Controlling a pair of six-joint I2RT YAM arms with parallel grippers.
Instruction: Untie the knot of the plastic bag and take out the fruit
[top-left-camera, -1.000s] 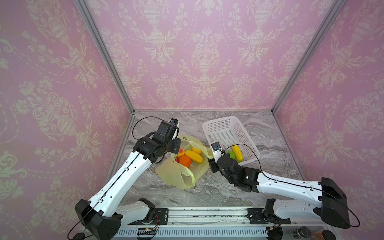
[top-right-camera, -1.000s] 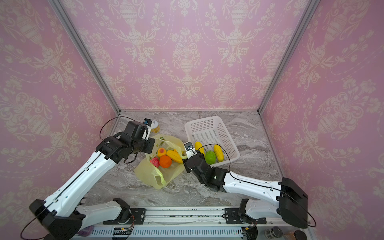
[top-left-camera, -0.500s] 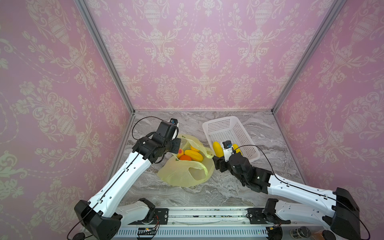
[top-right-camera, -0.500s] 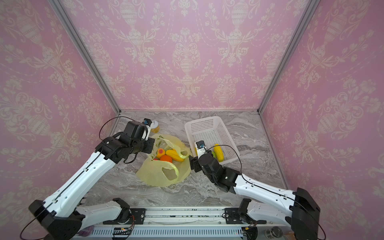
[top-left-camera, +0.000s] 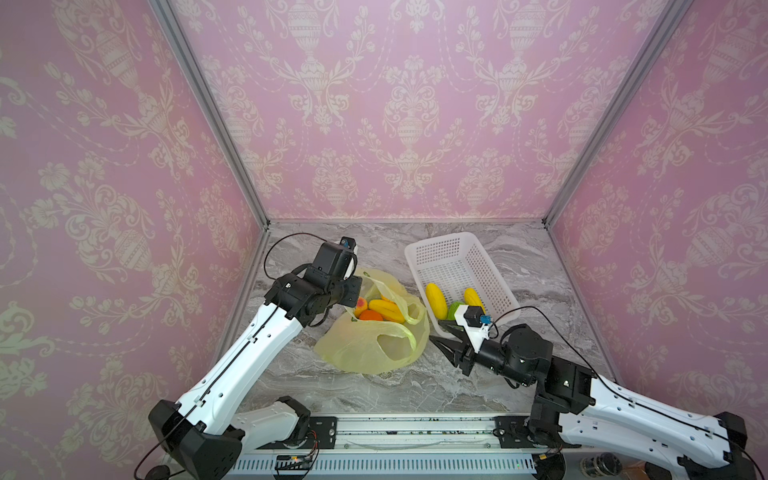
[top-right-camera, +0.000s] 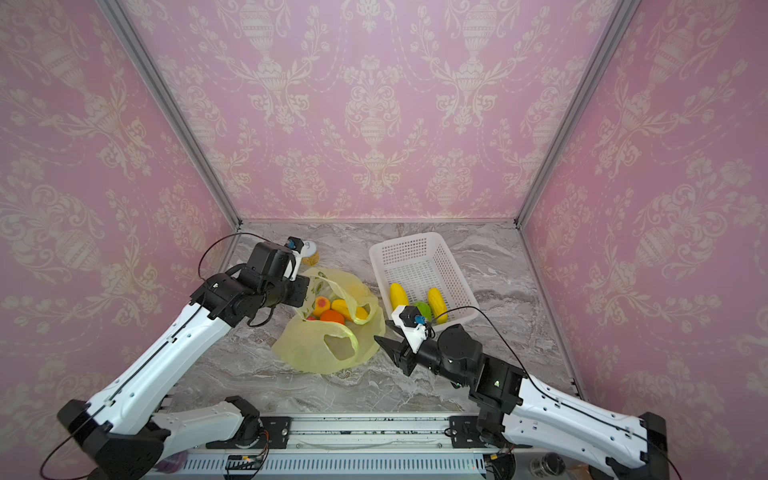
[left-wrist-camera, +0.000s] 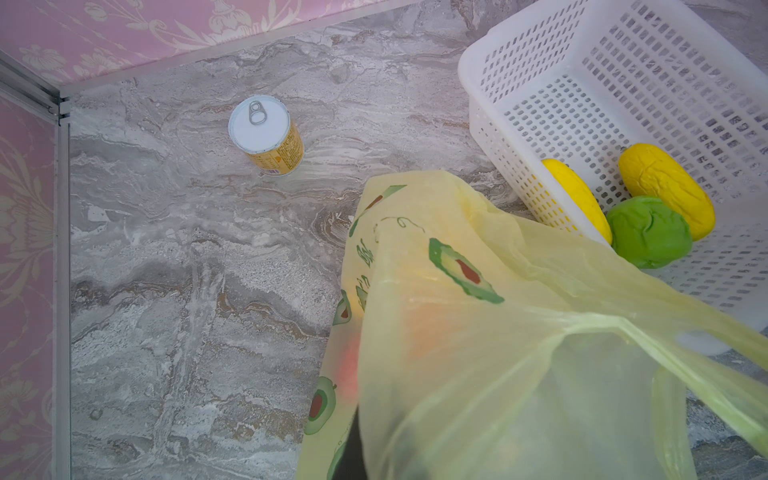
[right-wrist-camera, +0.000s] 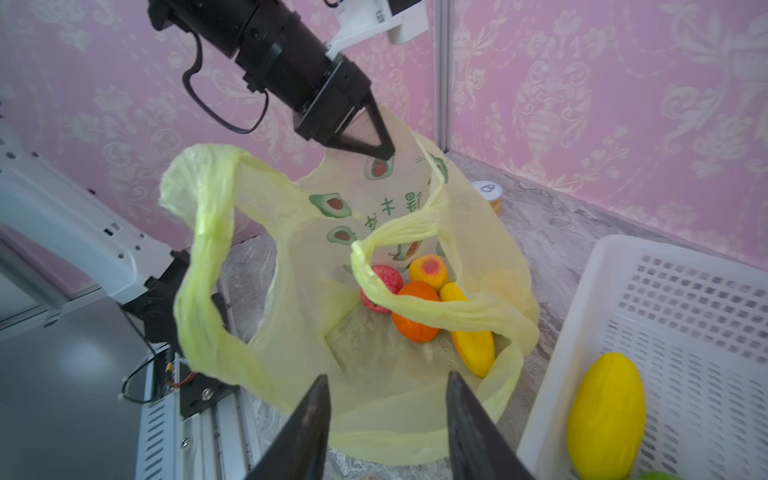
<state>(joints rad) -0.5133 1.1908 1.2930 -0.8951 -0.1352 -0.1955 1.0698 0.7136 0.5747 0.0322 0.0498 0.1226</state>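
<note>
Fruit (right-wrist-camera: 415, 309) is seen inside the plastic bag (right-wrist-camera: 415, 199), straight ahead of the nearer right gripper (right-wrist-camera: 387, 376), jaws parted and empty; the bag's far side is pinched by the closed left gripper (right-wrist-camera: 384, 151).

Find plastic bag (right-wrist-camera: 374, 415) slumped open on counter (top-left-camera: 374, 395): thin, translucent yellow-green, avocado prints, handle loops (right-wrist-camera: 199, 257) untied and slack, far rim pinched up in left claw (right-wrist-camera: 384, 151). Inside: pink-red bumpy fruit (right-wrist-camera: 380, 286), red-blushed yellow fruit (right-wrist-camera: 430, 270), orange fruit (right-wrist-camera: 415, 311), long yellow fruit (right-wrist-camera: 473, 345). In white basket (top-left-camera: 440, 242): two long yellow fruits (top-left-camera: 435, 300), green fruit (top-left-camera: 455, 309).
</note>
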